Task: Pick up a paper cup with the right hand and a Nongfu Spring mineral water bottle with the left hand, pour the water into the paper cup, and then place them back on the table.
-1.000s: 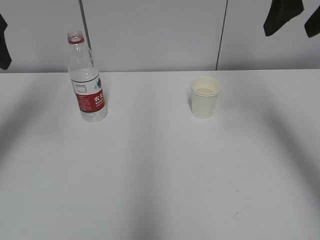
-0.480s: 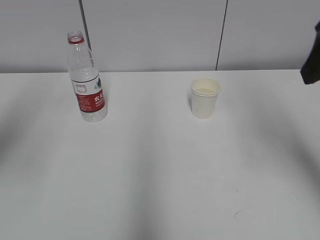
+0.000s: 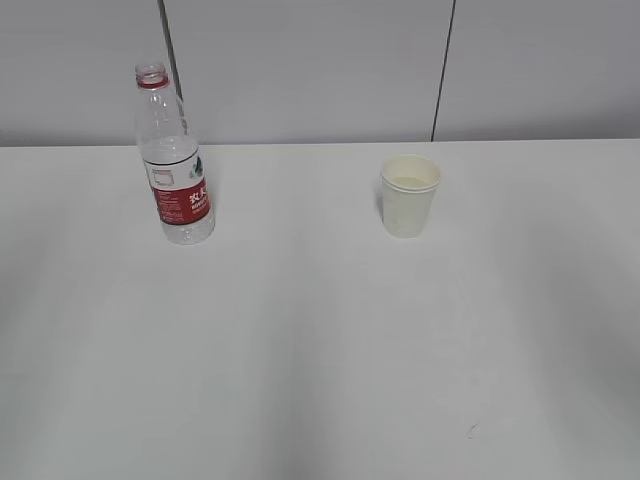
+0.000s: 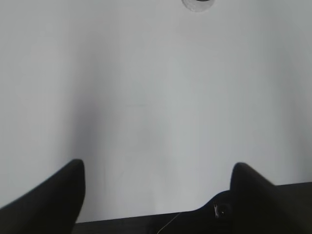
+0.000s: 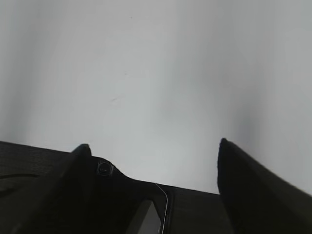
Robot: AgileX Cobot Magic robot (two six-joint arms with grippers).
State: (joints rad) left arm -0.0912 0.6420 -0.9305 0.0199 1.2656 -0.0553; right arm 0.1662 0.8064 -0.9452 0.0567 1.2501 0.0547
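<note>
Bottle (image 3: 173,160) standing far left on the tabletop (image 3: 320,350), cup (image 3: 410,195) upright well right of it. Left claw (image 4: 156,190) and right claw (image 5: 153,170) both hanging spread apart, gripping nothing.

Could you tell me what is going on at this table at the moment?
Nothing is being handled. The Nongfu Spring mineral water bottle stands upright and uncapped on the table, with the paper cup upright to its right, apart from it. Neither arm shows in the exterior view. The left gripper and right gripper are open and empty over bare tabletop.
</note>
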